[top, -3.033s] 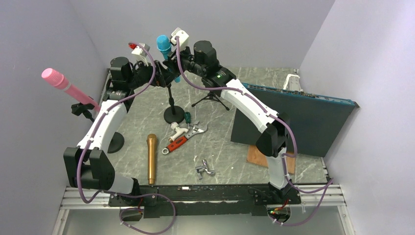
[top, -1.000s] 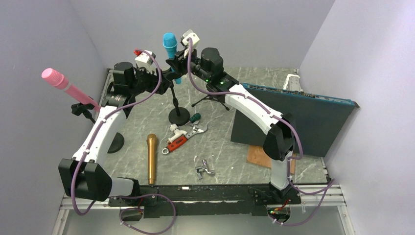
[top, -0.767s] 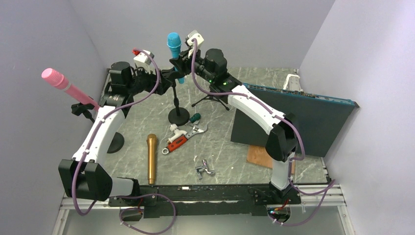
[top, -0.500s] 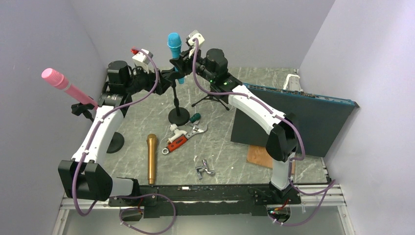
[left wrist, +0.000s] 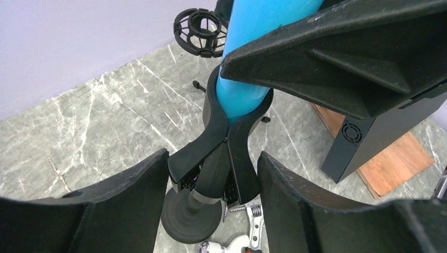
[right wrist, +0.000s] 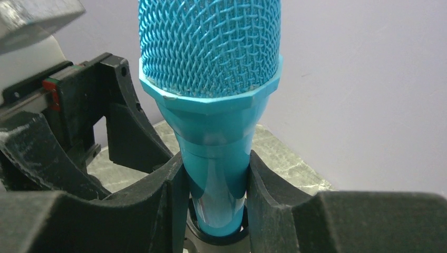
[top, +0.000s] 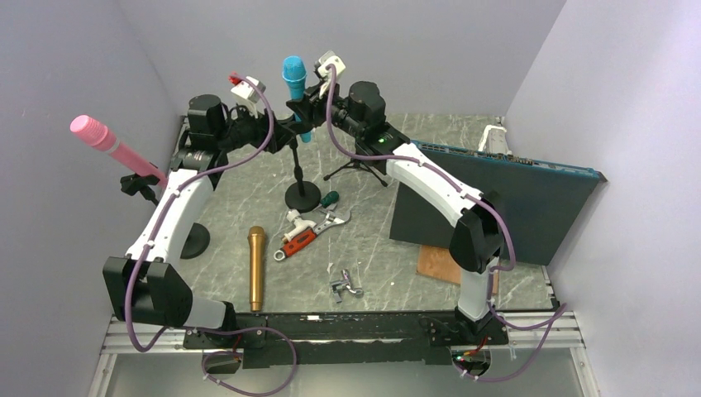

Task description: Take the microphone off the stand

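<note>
The blue microphone (top: 293, 70) stands upright in the clip of the black stand (top: 302, 197) at the back of the table. My right gripper (top: 302, 106) is shut on the microphone's body just under the mesh head (right wrist: 211, 47), one finger on each side (right wrist: 215, 163). The microphone's lower end still sits in the clip ring. My left gripper (top: 279, 132) is partly open around the stand's clip (left wrist: 232, 137) just below the blue body (left wrist: 253, 31), with its fingers on both sides (left wrist: 212, 158). The stand's round base (left wrist: 190, 216) rests on the table.
A pink microphone (top: 103, 136) sits on a stand at the left. A gold microphone (top: 256, 266), wrenches (top: 310, 227), a green-handled screwdriver (top: 328, 198) and a metal fitting (top: 347, 285) lie on the table. A small tripod (top: 357, 165) stands behind, and a dark panel (top: 488, 203) over a wooden board (top: 434, 265) on the right.
Over three seconds both grippers, the microphone and the stand shifted slightly right and the microphone's head rose a little. In the last half second the left wrist moved slightly right.
</note>
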Controlling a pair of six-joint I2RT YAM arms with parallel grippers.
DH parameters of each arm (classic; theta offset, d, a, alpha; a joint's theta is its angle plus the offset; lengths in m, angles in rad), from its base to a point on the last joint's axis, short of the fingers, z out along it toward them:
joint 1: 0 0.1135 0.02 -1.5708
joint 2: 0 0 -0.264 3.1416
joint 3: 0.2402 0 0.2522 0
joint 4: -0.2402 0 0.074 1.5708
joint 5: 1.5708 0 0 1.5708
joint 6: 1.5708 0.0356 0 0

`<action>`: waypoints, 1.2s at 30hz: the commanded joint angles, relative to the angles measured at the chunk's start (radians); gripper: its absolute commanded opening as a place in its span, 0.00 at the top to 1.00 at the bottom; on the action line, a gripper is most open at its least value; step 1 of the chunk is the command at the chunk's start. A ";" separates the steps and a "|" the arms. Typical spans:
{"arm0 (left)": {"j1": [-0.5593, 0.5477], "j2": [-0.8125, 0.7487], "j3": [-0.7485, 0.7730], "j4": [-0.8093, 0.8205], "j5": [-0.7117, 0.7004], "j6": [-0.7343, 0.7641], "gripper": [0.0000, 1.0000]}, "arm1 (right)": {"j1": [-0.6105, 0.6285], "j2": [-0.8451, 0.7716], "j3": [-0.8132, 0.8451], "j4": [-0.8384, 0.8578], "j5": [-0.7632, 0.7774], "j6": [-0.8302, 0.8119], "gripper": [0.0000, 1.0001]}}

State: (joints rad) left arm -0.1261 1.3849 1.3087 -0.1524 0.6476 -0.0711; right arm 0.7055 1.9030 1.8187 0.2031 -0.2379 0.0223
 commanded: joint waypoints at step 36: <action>-0.065 -0.064 -0.003 -0.145 -0.302 0.037 0.13 | 0.007 -0.200 0.260 -0.063 0.270 0.033 1.00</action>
State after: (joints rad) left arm -0.1925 1.3502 1.3071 -0.2543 0.3927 -0.0013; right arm 0.7418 1.8553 2.1933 0.0975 -0.0425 0.0311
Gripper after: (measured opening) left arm 0.805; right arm 0.394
